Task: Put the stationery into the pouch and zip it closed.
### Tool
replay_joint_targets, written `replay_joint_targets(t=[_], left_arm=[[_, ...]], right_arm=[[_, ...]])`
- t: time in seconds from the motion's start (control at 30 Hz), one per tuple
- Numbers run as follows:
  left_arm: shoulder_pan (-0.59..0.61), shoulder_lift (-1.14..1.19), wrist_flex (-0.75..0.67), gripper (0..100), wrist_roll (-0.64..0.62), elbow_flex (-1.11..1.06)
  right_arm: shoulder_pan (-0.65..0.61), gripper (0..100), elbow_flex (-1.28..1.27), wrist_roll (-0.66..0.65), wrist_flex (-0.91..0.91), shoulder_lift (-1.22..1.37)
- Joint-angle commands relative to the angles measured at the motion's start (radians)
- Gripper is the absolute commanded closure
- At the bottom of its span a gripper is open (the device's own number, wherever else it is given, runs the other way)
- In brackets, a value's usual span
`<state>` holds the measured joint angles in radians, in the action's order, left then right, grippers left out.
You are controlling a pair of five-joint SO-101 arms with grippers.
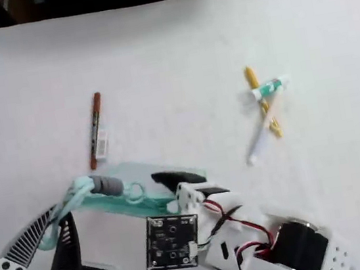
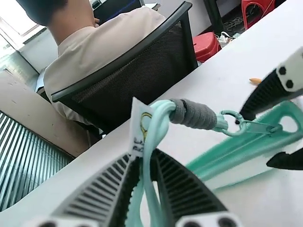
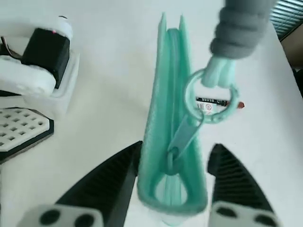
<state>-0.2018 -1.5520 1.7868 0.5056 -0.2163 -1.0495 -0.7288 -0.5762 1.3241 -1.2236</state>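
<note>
The teal pouch (image 1: 129, 184) stands on its edge near the front of the table. My left gripper (image 1: 68, 206) is shut on the pouch's teal strap (image 2: 150, 137). That strap runs through a grey wrap (image 2: 194, 114) to the ring of the zip pull (image 2: 236, 125). My right gripper (image 3: 175, 149) is open around the pouch's other end (image 3: 173, 189), one finger on each side. A brown marker (image 1: 95, 130) lies just beyond the pouch. Further right, a yellow pen (image 1: 262, 103), a white-and-teal pen (image 1: 270, 88) and a white pen (image 1: 260, 136) lie crossed.
The white table (image 1: 166, 48) stretches wide beyond the pens, and its far edge meets a dark background. The base of the left arm (image 3: 33, 71) stands close beside the pouch. The right arm's camera board (image 1: 173, 240) sits just in front of the pouch.
</note>
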Motion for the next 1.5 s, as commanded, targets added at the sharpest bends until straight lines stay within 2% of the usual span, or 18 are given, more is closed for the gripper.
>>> replay_joint_targets(t=[0.0, 0.13, 0.2, 0.37, 0.53, 0.77, 1.03, 1.2, 1.47], left_arm=[[-0.013, 0.002, -0.055, 94, -0.011, 0.005], [-0.013, 0.004, -0.098, 94, -0.063, -0.002], [-0.013, 0.004, -0.135, 94, -0.087, -0.038], [-0.013, 0.004, -0.244, 94, -0.094, -0.184], [-0.008, 0.004, -0.385, 94, -0.164, -0.265], [0.173, 0.004, -0.588, 94, -0.221, -0.468], [0.45, 0.002, -0.878, 94, -0.215, -0.812], [0.496, 0.002, -0.959, 94, -0.215, -0.89], [0.57, 0.015, -1.117, 94, -0.221, -1.01]], right_arm=[[0.082, 82.3, -0.025, -0.051, -0.001, -0.013], [0.219, 80.0, -0.026, -0.043, -0.015, -0.077], [0.231, 83.4, -0.025, -0.038, -0.039, -0.125], [0.239, 99.0, -0.028, -0.043, -0.107, -0.193], [0.302, 97.8, -0.04, -0.037, -0.114, -0.156], [0.414, 98.0, -0.078, 0.129, -0.211, -0.148], [0.423, 98.1, -0.049, 0.204, -0.225, -0.263], [0.42, 98.1, -0.041, 0.201, -0.202, -0.277], [0.314, 98.1, -0.04, 0.152, -0.15, -0.286]])
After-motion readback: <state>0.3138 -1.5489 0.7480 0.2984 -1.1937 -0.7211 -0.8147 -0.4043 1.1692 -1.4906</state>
